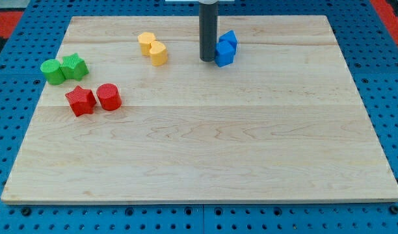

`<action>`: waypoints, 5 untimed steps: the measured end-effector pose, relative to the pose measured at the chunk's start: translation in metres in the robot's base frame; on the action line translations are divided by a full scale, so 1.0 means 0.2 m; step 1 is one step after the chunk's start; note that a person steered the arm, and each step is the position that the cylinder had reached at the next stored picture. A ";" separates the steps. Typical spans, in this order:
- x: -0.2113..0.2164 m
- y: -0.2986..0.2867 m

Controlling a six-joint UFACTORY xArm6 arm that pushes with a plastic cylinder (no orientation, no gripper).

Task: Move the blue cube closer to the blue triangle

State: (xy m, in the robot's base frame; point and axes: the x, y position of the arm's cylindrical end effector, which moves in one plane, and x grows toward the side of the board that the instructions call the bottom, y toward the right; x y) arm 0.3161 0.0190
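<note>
Blue cube (224, 54) at surface (205, 156) top centre, touching blue triangle (229, 39) just behind it. My tip (208, 60) sits just left of cube. No pincer, just a rod. Risk: further push knocks both blocks rightward or splits them.
</note>
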 end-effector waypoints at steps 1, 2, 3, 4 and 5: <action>0.00 0.01; -0.02 0.01; -0.05 0.01; -0.05 0.01; -0.05 0.01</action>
State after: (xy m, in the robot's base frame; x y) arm 0.3069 0.0217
